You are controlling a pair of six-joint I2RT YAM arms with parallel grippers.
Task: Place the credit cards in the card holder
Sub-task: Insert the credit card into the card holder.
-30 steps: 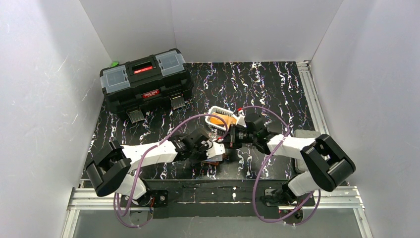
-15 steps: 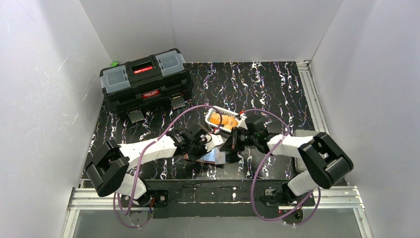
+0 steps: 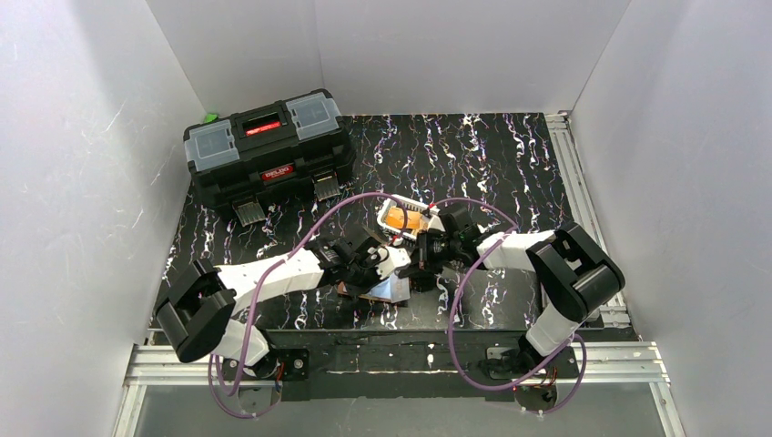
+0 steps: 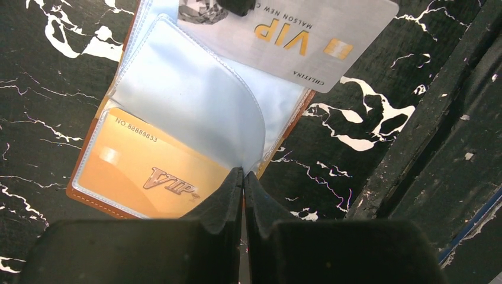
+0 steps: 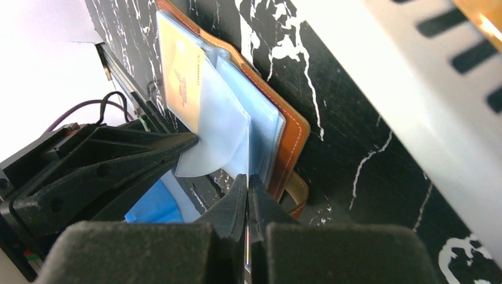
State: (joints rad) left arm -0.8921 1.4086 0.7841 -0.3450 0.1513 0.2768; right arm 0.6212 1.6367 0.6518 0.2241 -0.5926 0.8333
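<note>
The brown leather card holder [image 4: 86, 193] lies open near the table's front edge, its clear sleeves fanned out. One orange-gold credit card [image 4: 142, 171] sits in the lowest sleeve. My left gripper [image 4: 243, 173] is shut on the corner of a clear sleeve [image 4: 189, 112] and holds it up. My right gripper [image 5: 247, 178] is shut on a silver-white credit card [image 4: 308, 29], seen edge-on between its fingers. That card hovers just over the holder's far side [image 5: 293, 136]. In the top view both grippers [image 3: 391, 264] [image 3: 421, 262] meet over the holder.
A white slotted basket [image 3: 390, 208] with orange cards [image 3: 405, 220] stands right behind the grippers, close to the right wrist [image 5: 408, 100]. A big black toolbox [image 3: 269, 150] sits at the back left. The table's dark front rail [image 4: 426, 136] runs beside the holder.
The right arm has swung left and brought the silver card over the open holder. The left gripper has pulled back a little, raising the sleeve.
</note>
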